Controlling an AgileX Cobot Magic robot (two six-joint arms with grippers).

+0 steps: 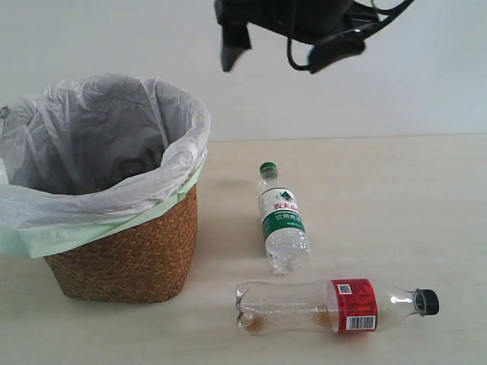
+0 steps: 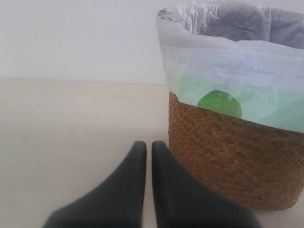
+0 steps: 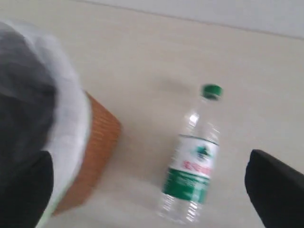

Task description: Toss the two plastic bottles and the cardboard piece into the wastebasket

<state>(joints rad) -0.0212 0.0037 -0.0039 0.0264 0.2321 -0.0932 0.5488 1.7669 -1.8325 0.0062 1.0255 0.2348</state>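
Observation:
The wastebasket, woven brown wicker with a white-grey bag, stands at the left. The shorter bottle with the green cap lies on the table to its right. Nearer the front lies the longer bottle with the black cap and red label. My right gripper hangs high above the table, open and empty. The blurred right wrist view shows the green-capped bottle below that gripper, with the wastebasket beside it. My left gripper is shut with nothing in it, low beside the wastebasket. The cardboard piece is out of view.
A pale wooden table carries everything, with a plain white wall behind. A round green patch shows through the bag's pale green edge. The left arm does not appear in the exterior view.

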